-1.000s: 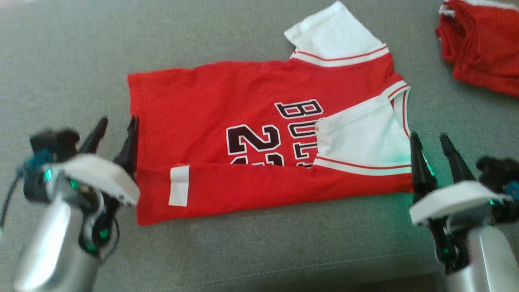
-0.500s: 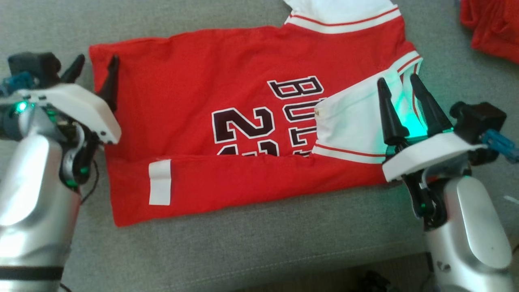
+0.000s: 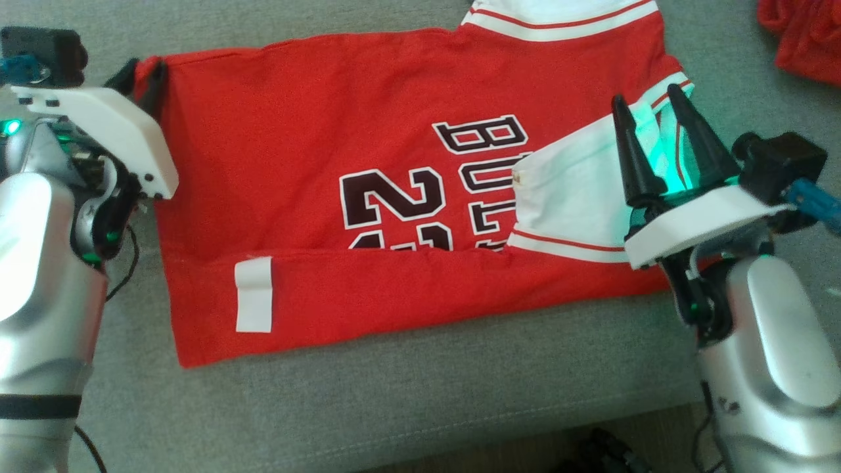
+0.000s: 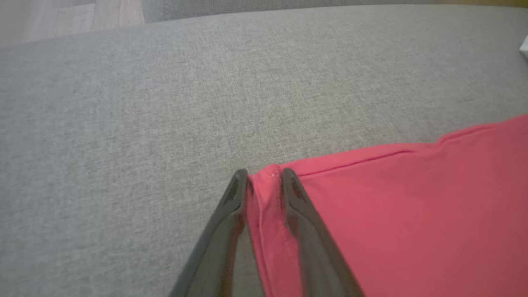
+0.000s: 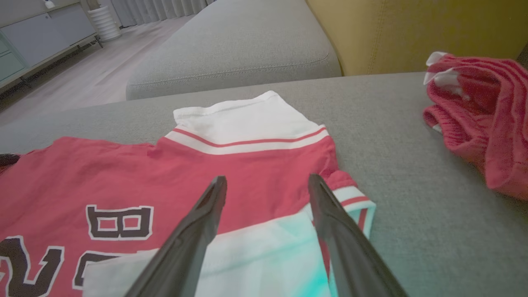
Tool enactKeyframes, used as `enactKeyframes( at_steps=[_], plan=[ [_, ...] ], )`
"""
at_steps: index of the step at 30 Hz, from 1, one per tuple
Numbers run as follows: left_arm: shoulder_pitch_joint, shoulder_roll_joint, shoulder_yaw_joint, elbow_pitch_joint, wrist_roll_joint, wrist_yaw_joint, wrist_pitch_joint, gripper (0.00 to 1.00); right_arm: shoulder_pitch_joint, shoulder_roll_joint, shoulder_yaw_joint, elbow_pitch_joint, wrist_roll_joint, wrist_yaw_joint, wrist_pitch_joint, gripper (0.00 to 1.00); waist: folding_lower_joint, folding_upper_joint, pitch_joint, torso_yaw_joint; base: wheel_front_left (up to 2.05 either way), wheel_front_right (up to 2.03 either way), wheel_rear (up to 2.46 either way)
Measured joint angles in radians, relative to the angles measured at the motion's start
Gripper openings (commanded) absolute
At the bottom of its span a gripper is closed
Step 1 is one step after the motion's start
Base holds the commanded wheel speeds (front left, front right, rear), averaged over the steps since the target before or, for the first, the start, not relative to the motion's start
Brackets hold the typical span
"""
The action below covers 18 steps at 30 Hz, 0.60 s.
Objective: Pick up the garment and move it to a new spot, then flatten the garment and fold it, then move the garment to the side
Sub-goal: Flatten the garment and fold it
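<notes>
Folding stage, far-edge pickup. The garment (image 3: 315, 164), a red jersey with white sleeves, lies flat on the grey cushion (image 3: 420, 407). Its near edge is already turned up in a long band that carries a white label (image 3: 253, 295), and one sleeve is laid across the chest.

Over the last second the left gripper (image 3: 144, 69) has travelled from the middle of the jersey's left edge to its far-left corner. Its jaws have narrowed from fully spread. In the left wrist view they straddle that corner (image 4: 264, 175), with a ridge of cloth puckered between them. Whether the pinch is yet firm cannot be told.

The right gripper (image 3: 648, 100) has left the near-right corner and now hangs over the folded sleeve by the collar. It is spread wide and holds nothing (image 5: 267, 178).

The head camera has also shifted. Another red garment (image 3: 801, 39) sits far right, well apart.

Judgement: the next fold probably needs both far corners, and only the left one is engaged so far.
</notes>
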Motion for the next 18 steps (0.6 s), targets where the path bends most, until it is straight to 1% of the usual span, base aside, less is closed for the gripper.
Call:
enactKeyframes(
  at_steps=[2, 3, 4, 5, 8, 9, 11, 13, 18],
  plan=[
    [0.001, 0.000, -0.004, -0.012, -0.008, -0.006, 0.025, 0.34, -0.012, -0.012, 0.001, -0.002, -0.002, 0.000, 0.009, 1.00, 0.0000, 0.0000, -0.001, 0.006, 0.00, 0.00, 0.00],
    [0.001, 0.000, -0.006, -0.020, -0.009, -0.007, 0.034, 0.29, -0.020, -0.019, 0.001, -0.005, -0.009, 0.000, 0.012, 1.00, 0.0000, 0.0000, -0.001, 0.009, 0.00, 0.00, 0.00],
    [0.002, 0.000, -0.008, -0.028, -0.009, -0.007, 0.038, 0.17, -0.030, -0.023, 0.000, -0.009, -0.010, 0.000, 0.018, 1.00, 0.0000, 0.0000, -0.001, 0.013, 0.00, 0.00, 0.00],
    [0.004, 0.000, -0.011, -0.035, -0.009, -0.008, 0.038, 0.00, -0.040, -0.025, 0.001, -0.012, -0.010, 0.000, 0.022, 1.00, 0.0000, 0.0000, -0.001, 0.017, 0.00, 0.00, 0.00],
    [0.007, -0.002, -0.021, -0.056, -0.009, -0.007, 0.018, 0.00, -0.078, -0.029, 0.003, -0.011, -0.010, 0.000, 0.045, 1.00, 0.0000, 0.0000, 0.002, 0.029, 0.00, 0.00, 0.00],
    [0.007, -0.008, -0.022, -0.073, -0.009, -0.006, -0.015, 0.00, -0.113, -0.035, 0.003, 0.003, -0.014, 0.000, 0.064, 1.00, 0.0000, 0.0000, 0.005, 0.038, 0.00, 0.00, 0.00],
    [0.007, -0.018, -0.024, -0.091, -0.009, -0.006, -0.044, 0.00, -0.161, -0.048, 0.000, 0.032, -0.019, 0.000, 0.092, 1.00, 0.0000, 0.0000, 0.008, 0.049, 0.00, 0.00, 0.00],
    [0.006, -0.035, -0.024, -0.109, -0.010, -0.004, -0.071, 0.00, -0.223, -0.064, -0.011, 0.074, -0.035, 0.000, 0.127, 1.00, 0.0000, 0.0000, 0.011, 0.064, 0.00, 0.00, 0.00],
    [0.007, -0.078, -0.031, -0.161, -0.019, 0.001, -0.133, 0.00, -0.422, -0.130, -0.033, 0.212, -0.071, 0.000, 0.240, 1.00, 0.0001, 0.0000, 0.024, 0.118, 0.00, 0.00, 0.00]
  ],
)
